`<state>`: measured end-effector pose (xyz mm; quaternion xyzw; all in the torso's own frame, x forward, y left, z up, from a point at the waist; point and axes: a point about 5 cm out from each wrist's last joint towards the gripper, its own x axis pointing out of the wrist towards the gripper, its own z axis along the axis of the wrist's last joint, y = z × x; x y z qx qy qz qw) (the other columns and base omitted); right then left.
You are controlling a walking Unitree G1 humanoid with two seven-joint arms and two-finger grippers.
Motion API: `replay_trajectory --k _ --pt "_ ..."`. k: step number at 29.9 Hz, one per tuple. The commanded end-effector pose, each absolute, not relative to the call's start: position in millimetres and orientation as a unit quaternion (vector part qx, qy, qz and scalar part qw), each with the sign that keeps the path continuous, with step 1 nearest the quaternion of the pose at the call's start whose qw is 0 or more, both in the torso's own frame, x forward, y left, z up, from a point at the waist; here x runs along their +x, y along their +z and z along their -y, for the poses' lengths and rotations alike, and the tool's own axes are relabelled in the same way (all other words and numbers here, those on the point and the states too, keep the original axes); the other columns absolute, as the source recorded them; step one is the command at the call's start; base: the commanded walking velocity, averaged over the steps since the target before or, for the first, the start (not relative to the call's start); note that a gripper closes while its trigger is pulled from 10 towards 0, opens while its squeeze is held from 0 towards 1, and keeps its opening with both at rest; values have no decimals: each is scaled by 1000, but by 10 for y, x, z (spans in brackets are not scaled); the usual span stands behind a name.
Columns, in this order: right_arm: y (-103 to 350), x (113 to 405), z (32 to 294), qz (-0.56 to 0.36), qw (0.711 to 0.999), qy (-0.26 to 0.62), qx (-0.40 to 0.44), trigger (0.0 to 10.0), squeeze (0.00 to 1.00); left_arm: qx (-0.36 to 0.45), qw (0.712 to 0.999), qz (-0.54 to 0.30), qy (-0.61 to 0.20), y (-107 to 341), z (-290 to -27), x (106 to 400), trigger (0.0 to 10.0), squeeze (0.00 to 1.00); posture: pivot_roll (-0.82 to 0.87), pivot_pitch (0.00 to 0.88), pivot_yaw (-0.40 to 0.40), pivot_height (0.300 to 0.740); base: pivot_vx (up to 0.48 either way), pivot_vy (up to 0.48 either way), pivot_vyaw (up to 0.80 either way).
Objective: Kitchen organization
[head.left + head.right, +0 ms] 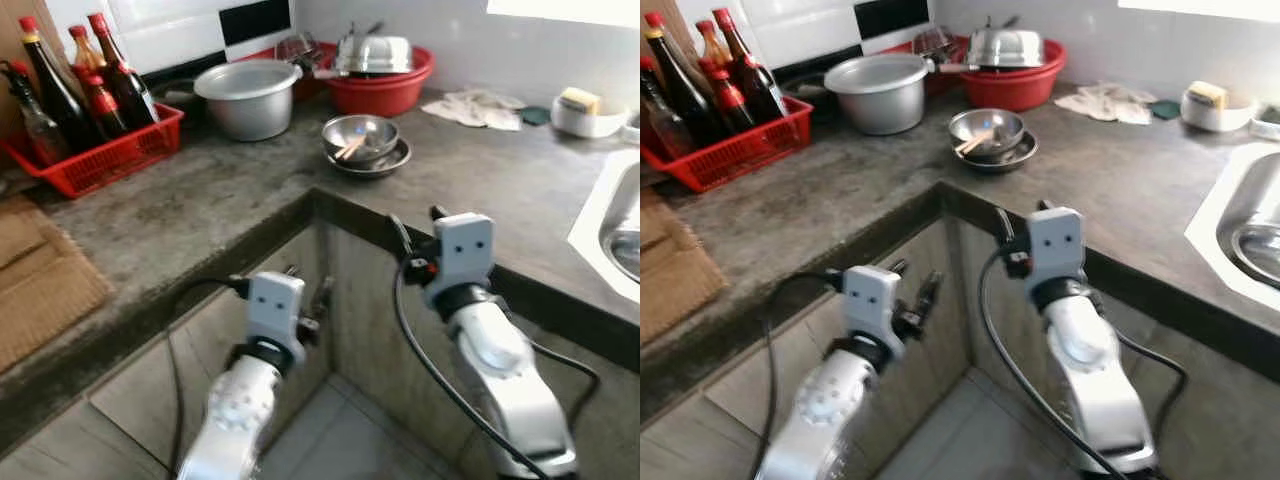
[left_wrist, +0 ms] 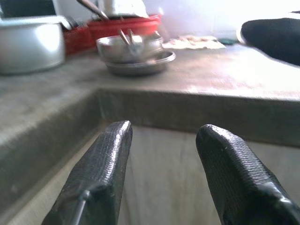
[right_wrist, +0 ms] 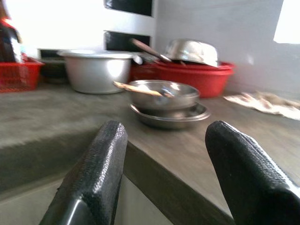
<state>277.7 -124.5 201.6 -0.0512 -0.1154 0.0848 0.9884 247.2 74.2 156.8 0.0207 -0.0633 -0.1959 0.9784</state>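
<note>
Steel bowls (image 1: 362,137) sit stacked near the inner corner of the grey counter (image 1: 200,210), and from the head view we judge them our likeliest target. Our left gripper (image 1: 308,300) hangs higher than the counter edge, our right gripper (image 1: 418,232) a little higher still. Behind stand a metal pot (image 1: 247,95), a red basin (image 1: 385,85), a red basket of bottles (image 1: 90,150) and, to the right, a sink (image 1: 610,225).

In the left wrist view our fingers (image 2: 101,173) are spread wide, empty, aimed level, higher than the ledge.

In the right wrist view our fingers (image 3: 96,176) gape wide above counter height, bowls ahead; we should approach level, minding the utensil (image 3: 133,88) lying in the top bowl.
</note>
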Motion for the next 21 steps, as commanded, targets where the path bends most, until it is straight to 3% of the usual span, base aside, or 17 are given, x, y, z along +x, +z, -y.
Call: replay_trajectory --k 1,5,21 --pt "1993 2763 1142 113 986 112 -55 10000 0 29 980 65 -184 1574 -815 2474 10000 0 91 39 29 740 319 0 800" --pt "1879 2756 1121 85 987 124 -62 10000 0 31 981 61 -184 1544 -827 2469 10000 0 90 36 29 740 314 0 719" --pt "1990 2772 1152 119 986 110 -48 10000 0 34 981 44 -186 1400 -855 2428 10000 0 85 23 28 740 319 0 0"
